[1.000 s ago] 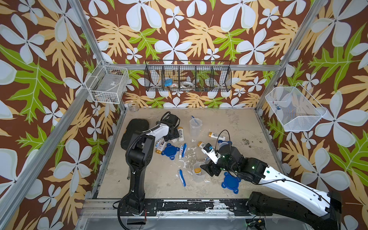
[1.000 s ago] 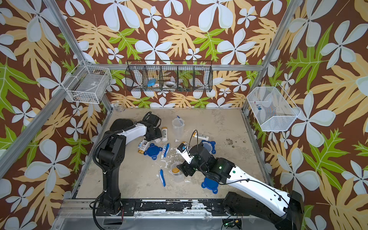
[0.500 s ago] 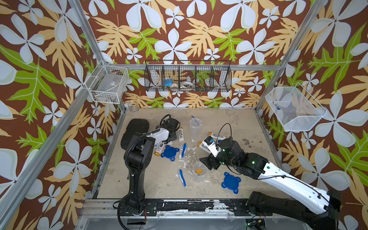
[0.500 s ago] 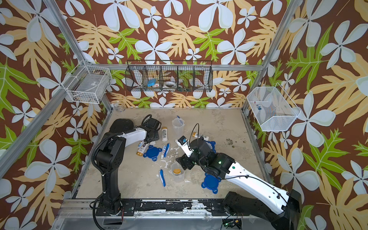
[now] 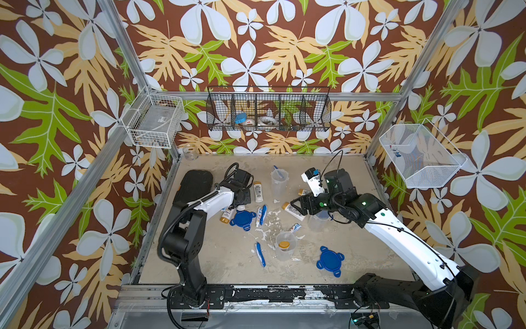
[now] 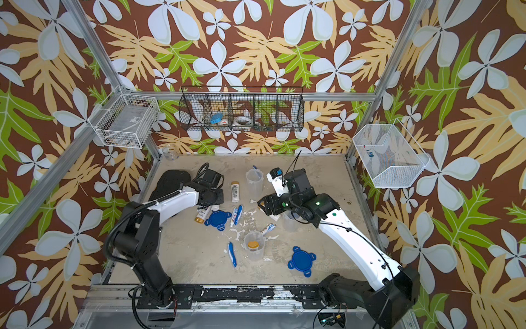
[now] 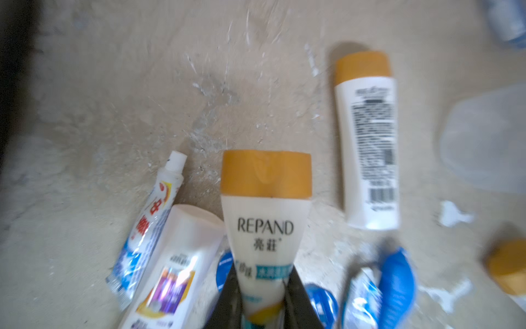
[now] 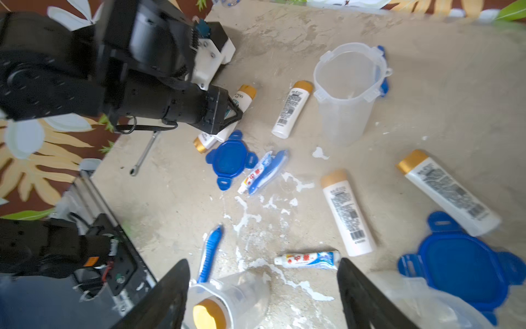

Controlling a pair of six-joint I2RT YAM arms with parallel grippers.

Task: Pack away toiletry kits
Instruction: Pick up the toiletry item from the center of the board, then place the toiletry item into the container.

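In the left wrist view my left gripper point(image 7: 263, 273) is shut on the lower end of a white gold-capped bottle point(image 7: 266, 210), held just above the table. Another bottle point(image 7: 367, 148) and a toothpaste tube point(image 7: 148, 228) lie beside it. My right gripper point(image 8: 263, 273) stands open behind a clear cup point(image 8: 227, 296) with a bottle inside, and a toothpaste tube point(image 8: 307, 259) lies between its fingers. A second cup point(image 5: 278, 182) at the back has a toothbrush behind it. Blue lids point(image 5: 242, 220) point(image 5: 330, 260) lie flat, and a loose toothbrush point(image 5: 260, 255) lies near the front cup point(image 5: 284, 249).
A black oblong case point(image 5: 196, 185) lies at the back left and a glass jar point(image 5: 190, 151) stands in the corner. Wire baskets hang on the walls: white point(image 5: 155, 121), black point(image 5: 269, 114), white mesh point(image 5: 418, 153). White splashes mark the table's middle.
My left gripper has closed on the gold-capped bottle. My right arm has moved from over the front cup toward the back, still open.
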